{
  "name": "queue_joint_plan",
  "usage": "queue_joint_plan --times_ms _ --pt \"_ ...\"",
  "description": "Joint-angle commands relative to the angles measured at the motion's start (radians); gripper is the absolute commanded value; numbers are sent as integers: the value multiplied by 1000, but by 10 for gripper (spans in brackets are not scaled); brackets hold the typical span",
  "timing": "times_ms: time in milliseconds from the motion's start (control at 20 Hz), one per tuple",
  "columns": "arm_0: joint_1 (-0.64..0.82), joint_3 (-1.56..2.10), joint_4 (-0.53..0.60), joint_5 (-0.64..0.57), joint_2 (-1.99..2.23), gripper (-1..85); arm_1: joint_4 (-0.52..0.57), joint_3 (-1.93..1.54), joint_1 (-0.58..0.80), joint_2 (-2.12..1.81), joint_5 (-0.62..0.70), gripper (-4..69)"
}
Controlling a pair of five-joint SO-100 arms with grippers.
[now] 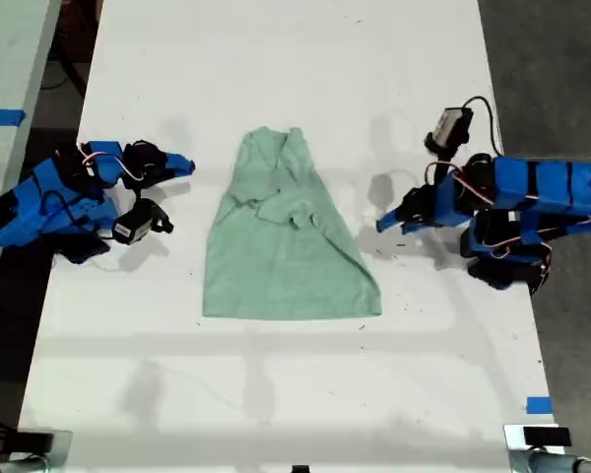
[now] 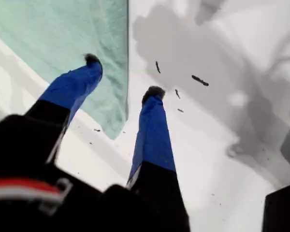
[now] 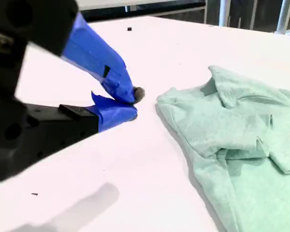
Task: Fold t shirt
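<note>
Shirt spread out, both grippers empty.
The table (image 1: 276, 394) carries the t shirt (image 1: 281, 246) mid-surface, sleeves tucked inward; my first gripper (image 2: 121, 77) stands wide by its hem corner, my second gripper (image 3: 133, 104) pinched closed beside the neck end. Grabbing one layer could drag it crooked.

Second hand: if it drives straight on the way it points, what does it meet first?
Probably the pale mint-green cloth t shirt: my second hand, tips together, points at its neck end across bare white table. Height is unclear; it may skim over.

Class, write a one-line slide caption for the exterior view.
Wrinkled mint t shirt lies flat on a white table between two blue arms, neither touching it.
</note>
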State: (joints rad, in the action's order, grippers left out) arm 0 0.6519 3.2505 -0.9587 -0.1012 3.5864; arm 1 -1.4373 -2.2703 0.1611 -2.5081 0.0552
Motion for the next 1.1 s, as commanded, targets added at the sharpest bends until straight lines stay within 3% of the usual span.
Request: queue_joint_plan --times_ms 0,300,550,600,650,700,800,1050 --pt "-8 41 -2 11 11 -3 12 229 -110 327 -101 246" --pt "-12 41 -2 11 11 -3 186 295 -184 664 -155 252" --pt "-9 41 0 8 11 -3 239 328 -222 758 -175 245" --pt "-9 41 0 8 11 -3 241 339 -222 776 -175 194" --pt "-9 41 0 8 11 -3 249 345 -219 790 -178 42" --pt "-9 41 0 8 11 -3 250 350 -219 798 -193 23" --pt "-9 41 0 8 11 -3 235 370 -216 804 -204 24" --pt "-9 41 0 6 11 -3 26 523 -170 739 -172 24"
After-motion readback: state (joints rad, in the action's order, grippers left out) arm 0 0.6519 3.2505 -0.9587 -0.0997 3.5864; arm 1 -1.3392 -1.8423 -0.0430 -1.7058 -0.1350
